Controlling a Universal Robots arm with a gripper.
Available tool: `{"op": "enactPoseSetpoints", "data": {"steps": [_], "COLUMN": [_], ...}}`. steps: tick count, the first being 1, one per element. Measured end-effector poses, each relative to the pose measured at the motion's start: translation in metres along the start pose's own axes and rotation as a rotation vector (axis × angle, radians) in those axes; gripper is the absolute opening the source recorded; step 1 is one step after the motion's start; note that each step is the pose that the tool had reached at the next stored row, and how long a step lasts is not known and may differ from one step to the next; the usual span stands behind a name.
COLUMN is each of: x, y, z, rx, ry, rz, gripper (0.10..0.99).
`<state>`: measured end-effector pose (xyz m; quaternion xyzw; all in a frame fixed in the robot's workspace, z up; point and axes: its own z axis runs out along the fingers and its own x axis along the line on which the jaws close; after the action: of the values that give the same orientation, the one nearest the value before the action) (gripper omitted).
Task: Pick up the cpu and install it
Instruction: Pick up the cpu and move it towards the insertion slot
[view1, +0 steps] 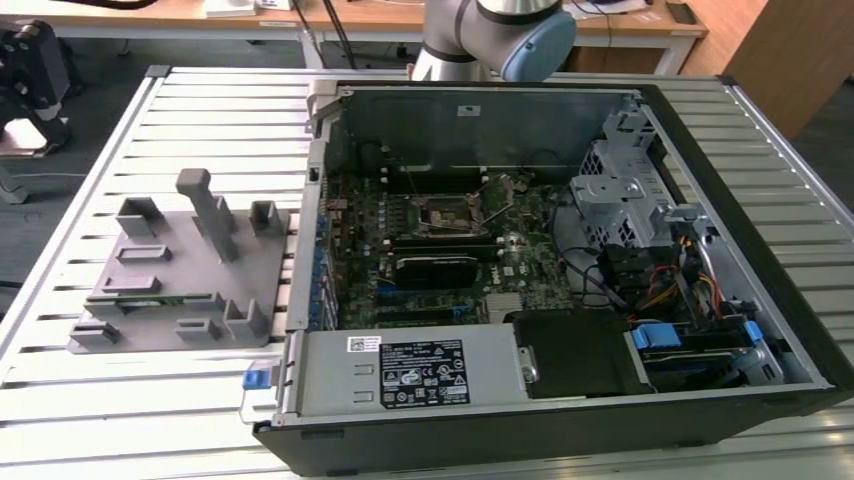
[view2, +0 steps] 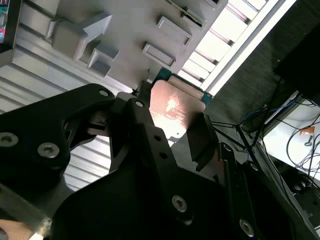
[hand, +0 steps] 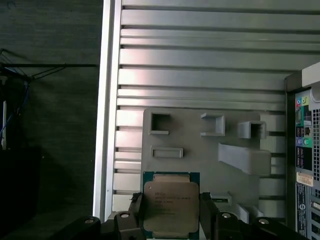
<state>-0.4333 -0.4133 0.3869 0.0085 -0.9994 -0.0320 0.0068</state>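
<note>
The cpu (hand: 171, 204) is a flat square chip with a silver-grey metal top and a thin green edge. My gripper (hand: 171, 212) is shut on it, one black finger on each side. In both wrist views it hangs well above the grey plastic fixture (hand: 200, 145). In the second wrist view the cpu (view2: 175, 107) glints with a reddish reflection between the fingers of the gripper (view2: 172, 122). The open computer case (view1: 534, 260) lies on the slatted table, its motherboard socket (view1: 441, 212) bare and uncovered.
The grey fixture (view1: 187, 270) with upright posts stands at the exterior view's left of the case, a green strip lying in its front slot. The arm's base (view1: 487, 35) rises behind the case. Cables and drive bays crowd the case's right side. The table edge (hand: 107, 125) runs beside a dark floor.
</note>
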Motion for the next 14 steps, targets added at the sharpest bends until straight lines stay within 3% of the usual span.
{"op": "enactPoseSetpoints", "data": {"steps": [5,9,11,14], "x": [0.0001,0.0002,-0.0044,-0.0180], "y": [0.0007,0.0008,0.0006,0.0005], "z": [-0.0112,-0.0117,-0.0119,-0.0119], "rx": [0.000,-0.001,-0.001,-0.002], "ry": [0.0000,0.0000,0.0001,0.0000], "rz": [0.000,0.000,0.000,0.000], "gripper": [0.533,0.533,0.533,0.533]}}
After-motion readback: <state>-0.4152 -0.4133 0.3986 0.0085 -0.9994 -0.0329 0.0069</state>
